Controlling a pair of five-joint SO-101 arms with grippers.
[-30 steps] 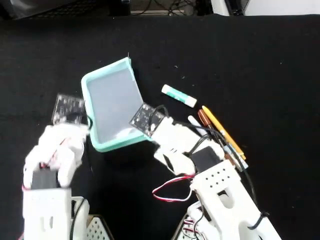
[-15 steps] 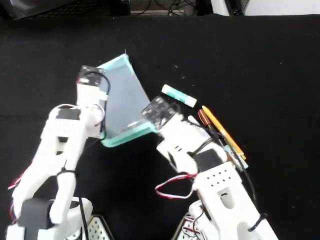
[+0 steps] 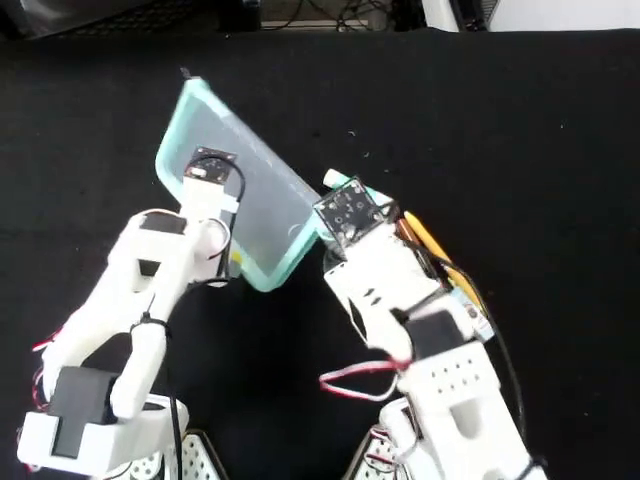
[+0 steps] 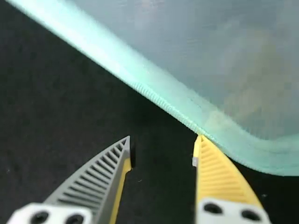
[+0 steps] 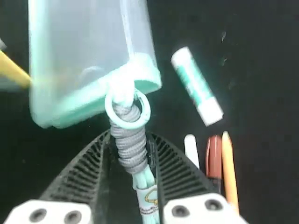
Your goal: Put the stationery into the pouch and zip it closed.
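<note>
The pouch [image 3: 240,180] lies between the arms, right gripper [image 5: 129,135] clamped on its grey cord [image 5: 129,154], left gripper [image 4: 163,142] spread at the teal rim [image 4: 154,93]; recommend seating that rim fully between the fingers before closing.

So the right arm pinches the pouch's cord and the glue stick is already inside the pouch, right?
No: the glue stick lies on the table outside the pouch, as the right wrist view shows. The right gripper does pinch the cord.
</note>
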